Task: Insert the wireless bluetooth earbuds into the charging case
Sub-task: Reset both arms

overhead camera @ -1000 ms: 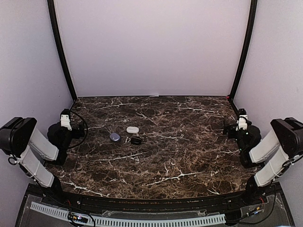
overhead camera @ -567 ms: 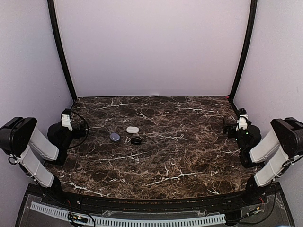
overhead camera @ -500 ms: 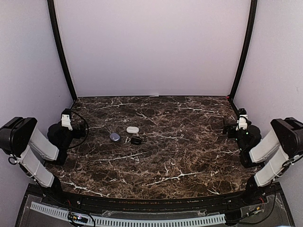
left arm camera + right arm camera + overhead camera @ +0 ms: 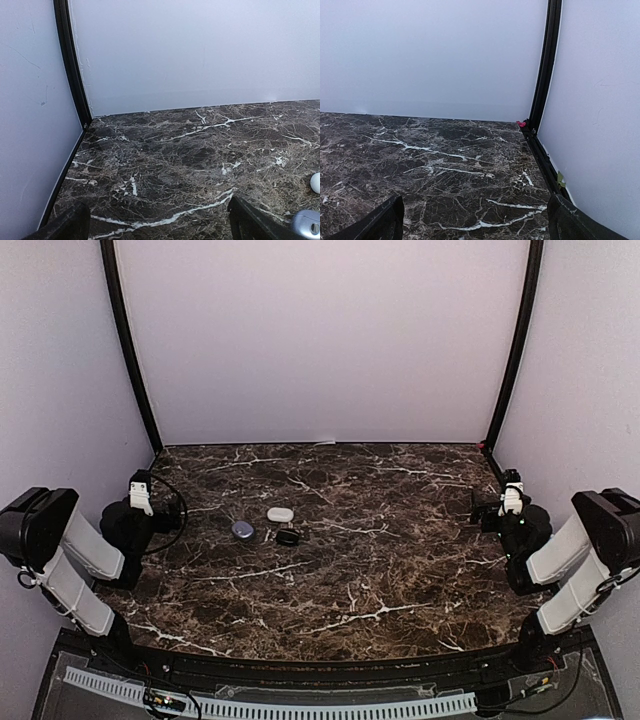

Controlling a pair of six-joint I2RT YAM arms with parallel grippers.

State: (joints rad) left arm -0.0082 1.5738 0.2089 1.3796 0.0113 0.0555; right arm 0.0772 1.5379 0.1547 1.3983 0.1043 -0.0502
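Three pebble-shaped cases lie left of the table's middle in the top view: a purple-grey case (image 4: 243, 529), a white case (image 4: 280, 514) and a black case (image 4: 288, 536). The earbuds are too small to make out in any view. My left gripper (image 4: 168, 523) is open and empty at the left edge, well left of the cases. In the left wrist view its fingers (image 4: 67, 226) stand wide apart, with the purple-grey case (image 4: 307, 225) and the white case (image 4: 316, 182) at the right border. My right gripper (image 4: 481, 512) is open and empty at the far right; it also shows in the right wrist view (image 4: 476, 202).
Pale walls with black corner posts (image 4: 128, 350) close the dark marble table (image 4: 380, 570) on three sides. A small red bit (image 4: 521, 123) sits in the back right corner. A black cable (image 4: 175, 502) loops by the left arm.
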